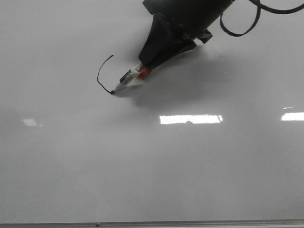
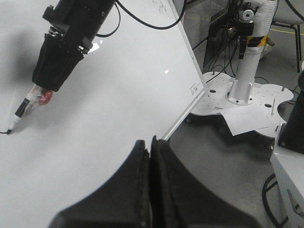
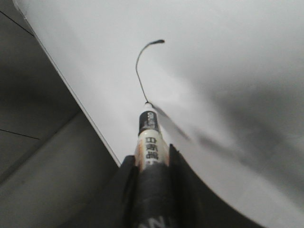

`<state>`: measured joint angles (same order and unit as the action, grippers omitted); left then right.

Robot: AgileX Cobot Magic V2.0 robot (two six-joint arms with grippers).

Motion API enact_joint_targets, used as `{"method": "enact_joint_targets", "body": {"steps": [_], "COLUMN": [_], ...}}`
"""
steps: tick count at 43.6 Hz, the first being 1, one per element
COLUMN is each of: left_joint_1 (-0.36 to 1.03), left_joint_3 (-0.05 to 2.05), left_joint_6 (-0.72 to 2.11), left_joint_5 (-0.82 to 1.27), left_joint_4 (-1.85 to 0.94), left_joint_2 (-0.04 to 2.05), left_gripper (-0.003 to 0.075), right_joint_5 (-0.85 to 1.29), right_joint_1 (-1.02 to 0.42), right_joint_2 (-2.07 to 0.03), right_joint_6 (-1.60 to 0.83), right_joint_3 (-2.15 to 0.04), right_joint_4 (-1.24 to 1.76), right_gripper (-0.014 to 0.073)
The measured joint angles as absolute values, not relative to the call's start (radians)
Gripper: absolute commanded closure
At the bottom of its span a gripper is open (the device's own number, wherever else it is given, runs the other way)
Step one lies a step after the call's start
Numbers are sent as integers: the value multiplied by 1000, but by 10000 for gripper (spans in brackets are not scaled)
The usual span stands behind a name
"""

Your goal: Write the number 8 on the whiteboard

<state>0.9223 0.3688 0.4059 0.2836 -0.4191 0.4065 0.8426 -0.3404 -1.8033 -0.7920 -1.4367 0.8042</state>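
Note:
The whiteboard (image 1: 152,180) fills the front view, glossy and pale grey. One thin curved black line (image 1: 99,73) is drawn on it at the upper left; it forms no closed loop of the number 8. My right gripper (image 1: 145,66) is shut on a white marker with a red band (image 1: 128,80). The marker tip touches the board at the lower end of the line. The right wrist view shows the marker (image 3: 149,133) between the fingers and the line (image 3: 138,71) ahead of it. My left gripper (image 2: 150,142) is shut and empty, off the board near its edge.
A thin metal strip (image 1: 152,223) runs along the board's bottom edge. Bright glare spots (image 1: 190,118) lie on the board. A black cable (image 1: 242,23) loops from the right arm. Beyond the board's edge stands a white base plate with a post (image 2: 247,95).

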Motion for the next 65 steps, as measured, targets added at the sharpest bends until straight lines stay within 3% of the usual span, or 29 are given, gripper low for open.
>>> {"method": "enact_joint_targets", "body": {"steps": [17, 28, 44, 65], "left_joint_1": [922, 922, 922, 922], "left_joint_3": [369, 369, 369, 369], "left_joint_6": [406, 406, 406, 406], "left_joint_5": [284, 284, 284, 284], "left_joint_4": [-419, -419, -419, -419], "left_joint_2": [407, 407, 407, 407], "left_gripper": [741, 741, 741, 741], "right_joint_5": [838, 720, 649, 795], "right_joint_1": [-239, -357, -483, -233], "right_joint_2": [-1709, -1753, -1837, -1699], "right_joint_6": [-798, -801, -803, -807], "right_joint_3": [-1227, -1159, -1295, -1299], "right_joint_4": [783, 793, 898, 908], "right_gripper": [655, 655, 655, 655]}}
